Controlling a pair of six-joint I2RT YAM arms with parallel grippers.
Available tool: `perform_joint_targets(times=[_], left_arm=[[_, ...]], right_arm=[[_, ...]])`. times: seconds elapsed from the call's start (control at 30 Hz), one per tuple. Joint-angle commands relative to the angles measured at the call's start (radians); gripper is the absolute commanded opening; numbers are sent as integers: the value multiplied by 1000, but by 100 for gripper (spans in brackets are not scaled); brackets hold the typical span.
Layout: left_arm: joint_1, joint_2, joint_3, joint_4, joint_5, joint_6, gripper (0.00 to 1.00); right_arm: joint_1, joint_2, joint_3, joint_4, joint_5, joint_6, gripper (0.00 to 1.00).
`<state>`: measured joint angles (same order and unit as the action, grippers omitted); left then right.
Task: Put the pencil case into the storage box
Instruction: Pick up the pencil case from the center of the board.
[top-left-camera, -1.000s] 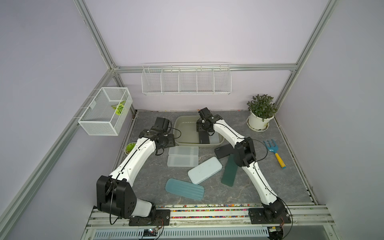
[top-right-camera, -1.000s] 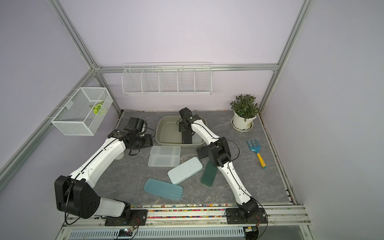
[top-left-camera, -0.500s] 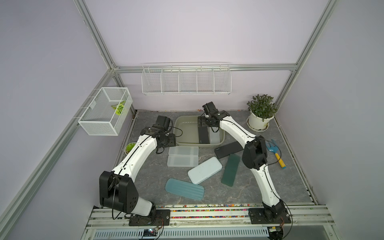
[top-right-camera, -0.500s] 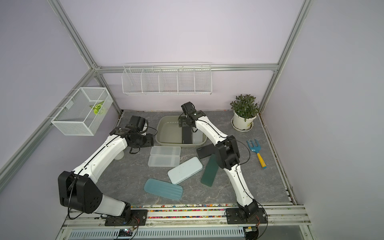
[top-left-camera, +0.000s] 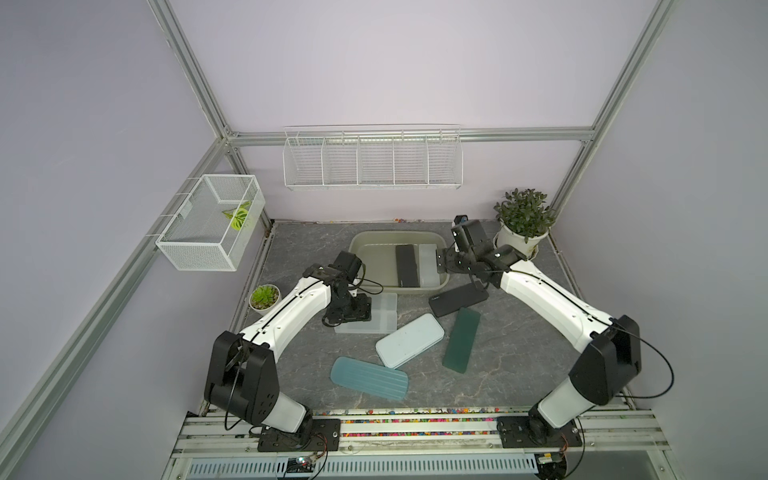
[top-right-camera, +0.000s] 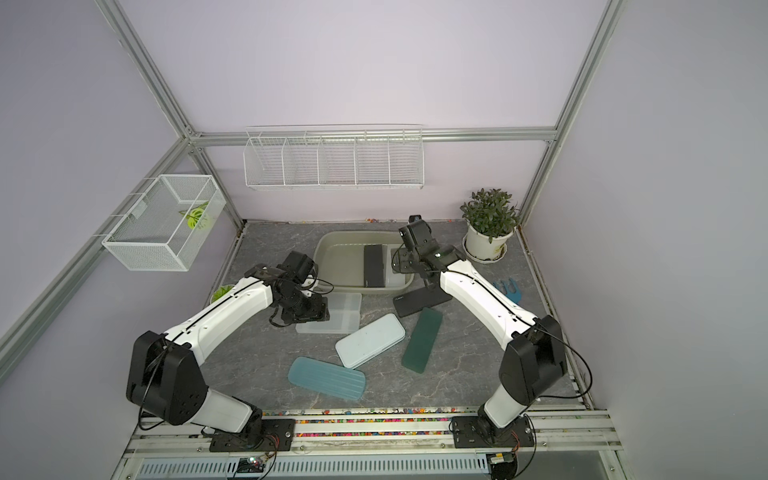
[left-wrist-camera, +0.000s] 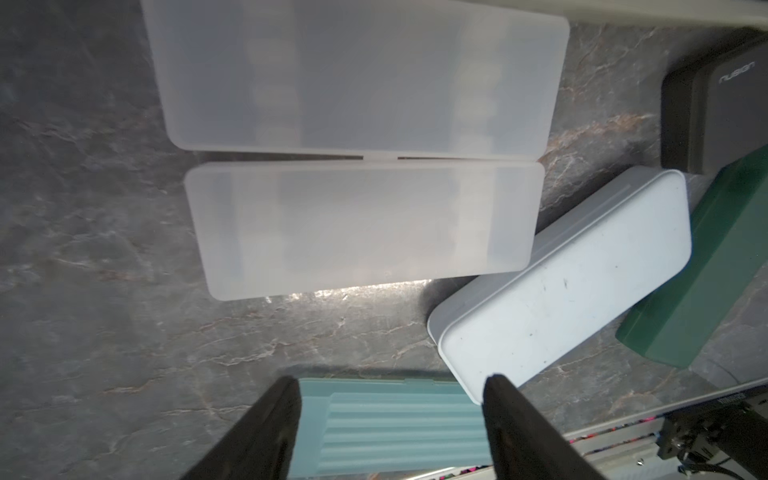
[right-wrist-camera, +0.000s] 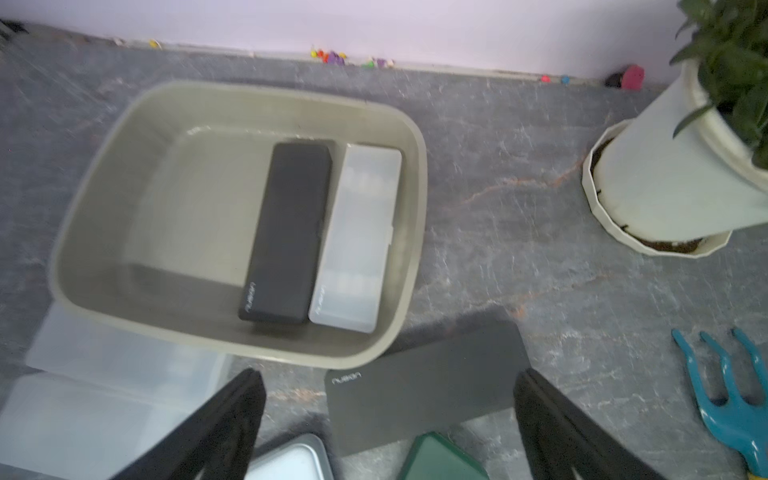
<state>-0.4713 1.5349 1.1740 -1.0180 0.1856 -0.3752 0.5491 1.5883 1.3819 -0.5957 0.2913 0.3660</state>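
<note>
In storage box (top-left-camera: 395, 233): two pencil cases (top-left-camera: 406, 266) (top-left-camera: 427, 270); outside, five.

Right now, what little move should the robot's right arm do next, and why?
Probably lower the right gripper onto the black pencil case on the table beside the storage box, then close. The gripper is open and empty, that case sits between its fingers in the wrist view, and another black case and a frosted case already lie in the box.

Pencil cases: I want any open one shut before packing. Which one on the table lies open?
The frosted case just outside the box: its two halves are spread flat, joined at the hinge. All the others are shut.
</note>
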Motion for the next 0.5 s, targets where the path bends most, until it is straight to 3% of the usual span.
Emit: perform_joint_targets(times=[0.0,0.23,0.47], left_arm=[[-83,49,21,3,51,-47,75],[-292,64,36,-26,10,7,76],[-396,138,197,13,-6,91,77]], right_arm=[[-4,-101,-106,1,26,14,98],[-13,-246,-263,-23,46,53,98],[-71,-400,-358,-106,72,213,98]])
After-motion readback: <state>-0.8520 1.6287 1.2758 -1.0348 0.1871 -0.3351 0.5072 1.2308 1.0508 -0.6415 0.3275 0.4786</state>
